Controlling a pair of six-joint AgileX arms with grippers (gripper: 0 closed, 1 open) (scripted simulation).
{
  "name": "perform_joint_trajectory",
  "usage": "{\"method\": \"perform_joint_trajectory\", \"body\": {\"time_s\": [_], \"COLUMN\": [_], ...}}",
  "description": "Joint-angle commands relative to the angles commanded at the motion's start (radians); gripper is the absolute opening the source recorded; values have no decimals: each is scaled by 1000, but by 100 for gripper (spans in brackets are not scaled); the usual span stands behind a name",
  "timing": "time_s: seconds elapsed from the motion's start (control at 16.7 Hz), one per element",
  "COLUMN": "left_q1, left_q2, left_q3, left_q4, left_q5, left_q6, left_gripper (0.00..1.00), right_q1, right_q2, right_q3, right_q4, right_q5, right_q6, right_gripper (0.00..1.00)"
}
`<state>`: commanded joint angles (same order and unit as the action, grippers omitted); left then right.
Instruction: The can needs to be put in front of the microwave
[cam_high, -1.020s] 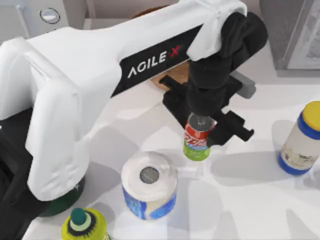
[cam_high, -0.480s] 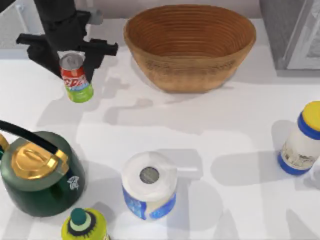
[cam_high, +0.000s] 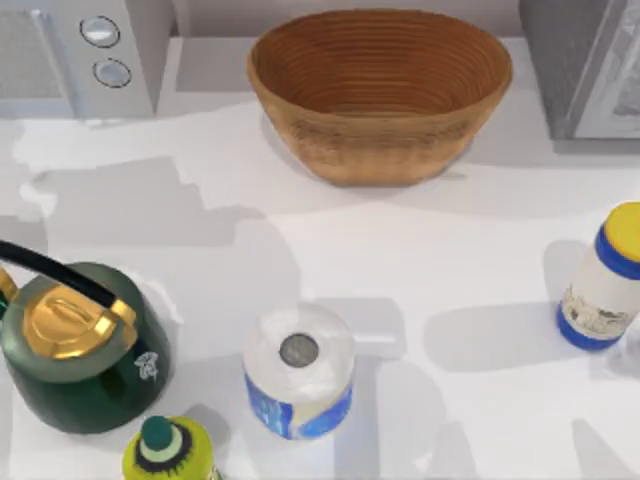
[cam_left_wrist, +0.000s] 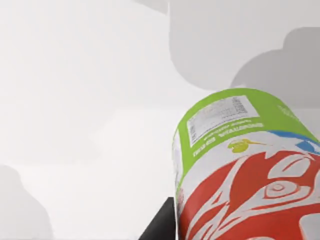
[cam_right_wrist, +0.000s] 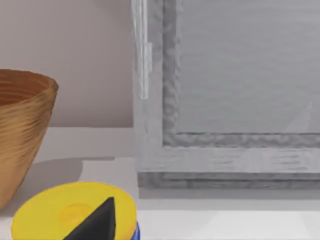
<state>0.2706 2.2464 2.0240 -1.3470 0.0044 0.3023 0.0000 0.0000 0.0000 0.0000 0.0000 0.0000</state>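
White tabletop spread below. Close against the left gripper, can held, long axis pointing away toward the table, green end leading. Farther off, microwave at the back; left arm nearer it. Right fingers: cannot tell.

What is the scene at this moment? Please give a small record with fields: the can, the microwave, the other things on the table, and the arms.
can: close before the left wrist camera, green end toward the white table, a dark finger beside it
microwave: light grey, two round knobs, top view's far left corner
basket: woven, far middle
darker appliance: far right corner
kettle: green, gold lid, near left
paper roll: near middle
yellow-capped jar: right edge
right arm: its wrist camera faces the darker appliance
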Motion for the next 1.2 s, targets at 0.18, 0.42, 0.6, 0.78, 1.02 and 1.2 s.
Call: {"method": "perform_joint_trajectory", "body": {"time_s": [0.18,0.42,0.6,0.78,1.02,1.2], "left_q1": [34,31,33,34,34,34], "left_q2": [2,3,2,2,2,2], "left_q3": [-6,-7,-31,-37,-37,-37], "left_q4": [9,9,35,40,40,40], "left_q5": [-1,-3,-1,-1,-1,-1], "left_q6": [32,33,32,32,32,32], "left_gripper": [0,0,0,0,23,45], "right_q1": [0,0,0,0,0,0], "right_q2": [0,0,0,0,0,0], "right_q3": [0,0,0,0,0,0], "right_q4": [0,0,0,0,0,0], "right_q5": [0,0,0,0,0,0], "right_q6": [0,0,0,0,0,0], "right_gripper": [100,100,100,100,100,100]}}
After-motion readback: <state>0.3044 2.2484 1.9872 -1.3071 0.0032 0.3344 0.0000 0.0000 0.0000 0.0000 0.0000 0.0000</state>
